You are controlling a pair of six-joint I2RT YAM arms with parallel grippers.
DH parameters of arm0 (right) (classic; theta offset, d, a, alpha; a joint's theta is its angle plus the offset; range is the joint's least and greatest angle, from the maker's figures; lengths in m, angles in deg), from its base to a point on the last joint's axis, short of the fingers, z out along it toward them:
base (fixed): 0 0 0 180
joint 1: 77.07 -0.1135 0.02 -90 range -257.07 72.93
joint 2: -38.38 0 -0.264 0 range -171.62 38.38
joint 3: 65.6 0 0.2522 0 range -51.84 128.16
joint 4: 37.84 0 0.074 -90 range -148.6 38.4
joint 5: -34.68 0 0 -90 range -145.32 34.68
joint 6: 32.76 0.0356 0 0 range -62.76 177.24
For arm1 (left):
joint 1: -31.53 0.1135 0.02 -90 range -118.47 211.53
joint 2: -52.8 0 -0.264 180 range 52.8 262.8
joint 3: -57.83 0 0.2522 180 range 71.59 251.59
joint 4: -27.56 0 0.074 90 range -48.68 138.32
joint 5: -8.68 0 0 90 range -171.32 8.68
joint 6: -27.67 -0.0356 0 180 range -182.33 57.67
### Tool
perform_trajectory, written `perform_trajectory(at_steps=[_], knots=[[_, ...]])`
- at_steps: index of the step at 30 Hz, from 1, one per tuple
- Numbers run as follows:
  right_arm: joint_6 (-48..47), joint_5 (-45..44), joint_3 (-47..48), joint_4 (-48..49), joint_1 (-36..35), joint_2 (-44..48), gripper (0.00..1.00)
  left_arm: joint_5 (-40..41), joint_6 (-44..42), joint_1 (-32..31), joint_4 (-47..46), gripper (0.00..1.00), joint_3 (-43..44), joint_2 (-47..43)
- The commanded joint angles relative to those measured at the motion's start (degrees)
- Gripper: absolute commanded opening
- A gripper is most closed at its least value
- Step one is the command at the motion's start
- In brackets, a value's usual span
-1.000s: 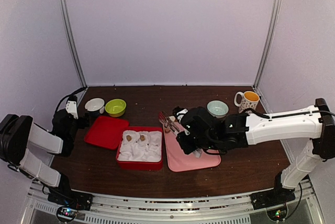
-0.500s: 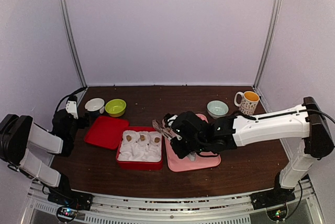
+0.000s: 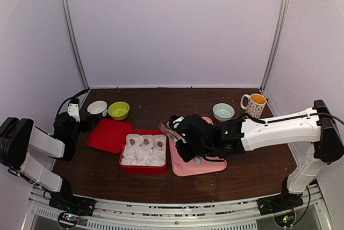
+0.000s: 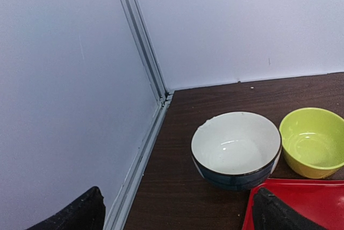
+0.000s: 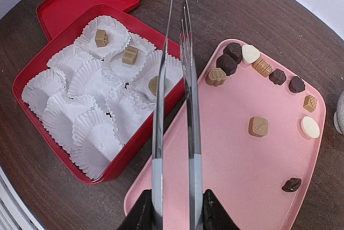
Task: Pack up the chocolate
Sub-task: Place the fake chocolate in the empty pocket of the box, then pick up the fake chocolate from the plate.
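Observation:
Several chocolate pieces (image 5: 258, 126), light brown, dark and cream-white, lie on the pink tray (image 5: 242, 181). Three light brown pieces (image 5: 129, 55) sit in white paper cups inside the red box (image 5: 134, 146). My right gripper (image 5: 174, 214) is shut on long metal tongs (image 5: 191, 112). The tongs' tips hang empty and slightly apart over the box's edge beside the tray. In the top view the right gripper (image 3: 185, 139) hovers over the pink tray (image 3: 188, 168). My left gripper (image 4: 177, 222) stands open and empty near the left wall.
A red lid (image 3: 109, 135) lies left of the box. Behind it stand a white bowl (image 4: 236, 149) and a green bowl (image 4: 314, 141). A light blue bowl (image 3: 223, 112) and a mug (image 3: 254, 103) stand at the back right. The enclosure wall runs close on the left.
The right gripper has moved slightly left over the tray, bringing the tongs' tips to the box's edge. A third light brown piece now lies in the box. The left arm has stayed still.

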Motion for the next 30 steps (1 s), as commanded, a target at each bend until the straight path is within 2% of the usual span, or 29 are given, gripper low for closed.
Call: perform_trajectory(at_steps=[1,6,10,16,30], knots=[[2.2,-5.9,-2.4,-0.2,-0.2,4.4,0.26,0.0,0.6,0.4,-2.7,0.98,1.1,0.5],[5.3,-9.3,-3.7,-4.8,0.2,4.9,0.26,0.1,0.6,0.4,-2.6,0.98,1.1,0.4],[8.1,-9.3,-5.9,-6.0,1.4,5.6,0.31,0.1,0.6,0.4,-2.7,0.98,1.1,0.5],[11.7,-7.9,-8.3,-7.9,4.2,4.8,0.32,0.1,0.6,0.4,-2.7,0.98,1.1,0.5],[12.0,-2.9,-9.7,-5.2,7.9,1.4,0.40,0.1,0.6,0.4,-2.7,0.98,1.1,0.5]])
